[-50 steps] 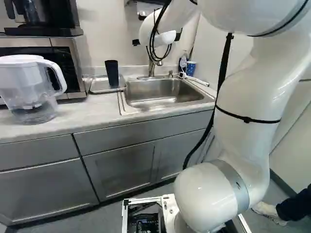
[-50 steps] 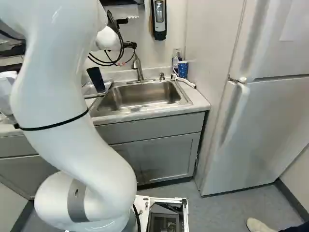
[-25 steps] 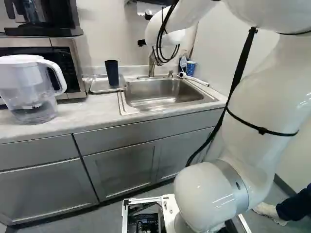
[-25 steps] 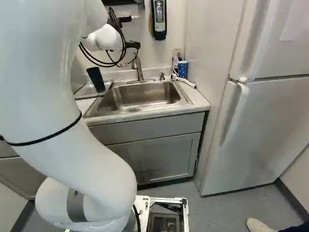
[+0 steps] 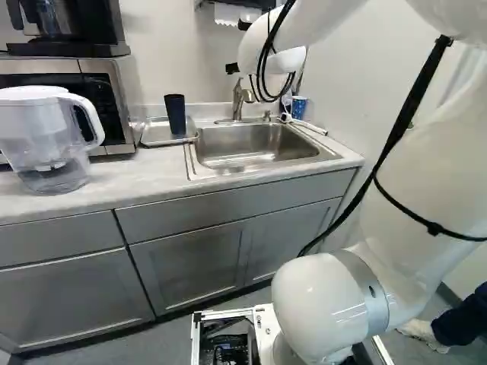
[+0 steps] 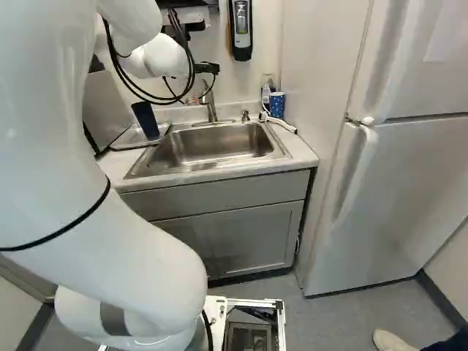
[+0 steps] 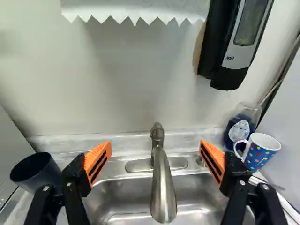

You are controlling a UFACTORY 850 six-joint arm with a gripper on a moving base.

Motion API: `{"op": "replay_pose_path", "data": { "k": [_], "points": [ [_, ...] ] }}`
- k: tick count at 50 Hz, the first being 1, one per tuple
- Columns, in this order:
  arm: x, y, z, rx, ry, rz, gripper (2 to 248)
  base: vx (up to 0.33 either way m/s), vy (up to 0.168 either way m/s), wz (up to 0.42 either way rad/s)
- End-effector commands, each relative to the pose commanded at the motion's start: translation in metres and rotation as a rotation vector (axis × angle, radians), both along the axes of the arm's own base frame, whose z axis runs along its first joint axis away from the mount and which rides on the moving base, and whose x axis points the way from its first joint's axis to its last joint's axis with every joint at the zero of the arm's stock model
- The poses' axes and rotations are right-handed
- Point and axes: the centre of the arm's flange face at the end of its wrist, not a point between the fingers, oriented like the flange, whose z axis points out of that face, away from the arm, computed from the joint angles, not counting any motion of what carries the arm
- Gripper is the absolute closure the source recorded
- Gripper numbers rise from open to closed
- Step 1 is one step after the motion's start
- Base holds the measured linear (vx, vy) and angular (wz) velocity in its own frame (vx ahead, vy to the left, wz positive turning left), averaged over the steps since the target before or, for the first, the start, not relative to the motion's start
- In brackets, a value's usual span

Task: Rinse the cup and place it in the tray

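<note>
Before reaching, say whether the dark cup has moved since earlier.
No; in the left base view, the dark cup stands at the same spot on the tray.

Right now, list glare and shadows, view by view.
Wrist view: highlights along the faucet, soft shadow on the wall below the paper towel. Left base view: faint glare on the arm's lower joint. Right base view: sheen on the steel sink.
</note>
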Motion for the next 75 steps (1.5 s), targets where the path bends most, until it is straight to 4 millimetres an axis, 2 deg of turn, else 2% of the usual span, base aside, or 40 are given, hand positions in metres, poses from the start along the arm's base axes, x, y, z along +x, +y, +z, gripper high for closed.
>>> {"op": "replay_pose_path", "data": {
  "k": [17,75],
  "points": [
    [-0.024,-0.01,-0.007,-0.008,0.068,-0.021,3,0.0,0.0,0.0],
    [-0.06,-0.017,-0.052,-0.073,0.65,-0.062,3,0.0,0.0,0.0]
  ]
}}
